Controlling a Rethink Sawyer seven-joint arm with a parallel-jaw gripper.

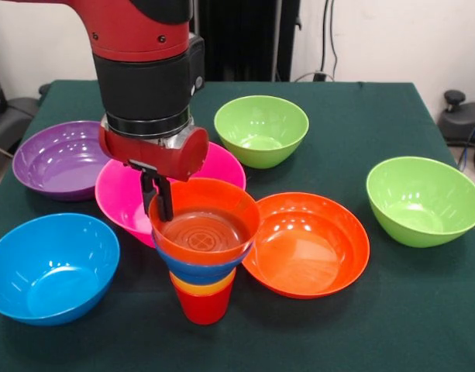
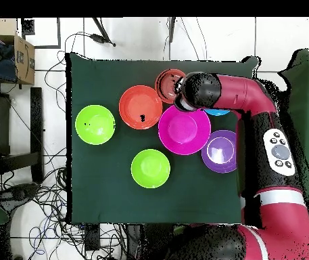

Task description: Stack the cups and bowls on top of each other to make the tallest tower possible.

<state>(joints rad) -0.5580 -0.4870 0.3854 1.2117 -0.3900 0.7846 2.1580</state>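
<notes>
The tower [image 1: 204, 263] stands near the table's front, between the pink and large orange-red bowls: red cup [image 1: 204, 308] lowest, then orange cup [image 1: 203, 287], small blue bowl [image 1: 200, 270] and small orange-red bowl [image 1: 214, 225] on top. My gripper [image 1: 158, 203] comes down from above at the top bowl's left rim. One finger is outside the rim and one inside, close together on it. In the overhead view the tower [image 2: 167, 84] shows beside the arm's wrist, which hides the gripper.
Loose bowls ring the tower on the green table [image 1: 361, 325]: pink [image 1: 121, 194] right behind it, purple [image 1: 59, 159], light blue [image 1: 51, 267], large orange-red [image 1: 311, 244] touching the tower's right side, and two lime green ones [image 1: 260, 130] [image 1: 423, 200].
</notes>
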